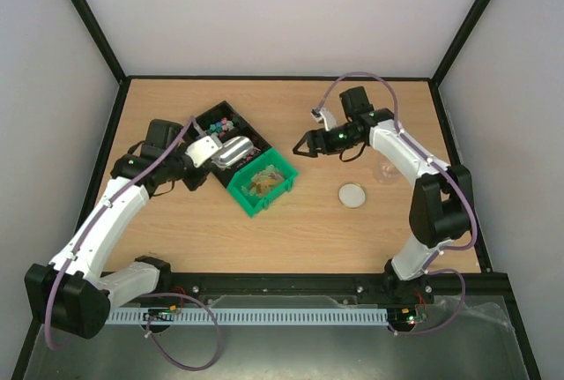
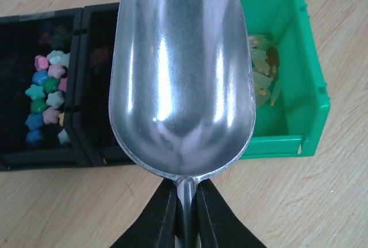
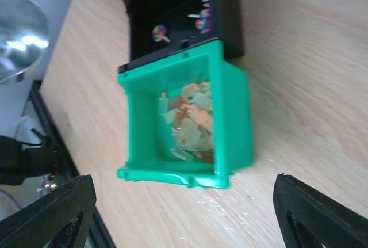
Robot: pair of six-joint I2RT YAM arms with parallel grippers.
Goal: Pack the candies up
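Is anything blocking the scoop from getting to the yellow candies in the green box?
No, nothing visible is in the way. The green box has no lid, and the yellow candies lie uncovered inside. The left hand holds the empty scoop over the black box and the edge of the green one.

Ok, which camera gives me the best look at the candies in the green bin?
Right wrist: the pale yellowish candies lie unobstructed in the green bin. In left wrist the metal scoop hides part of them; top external shows them tiny.
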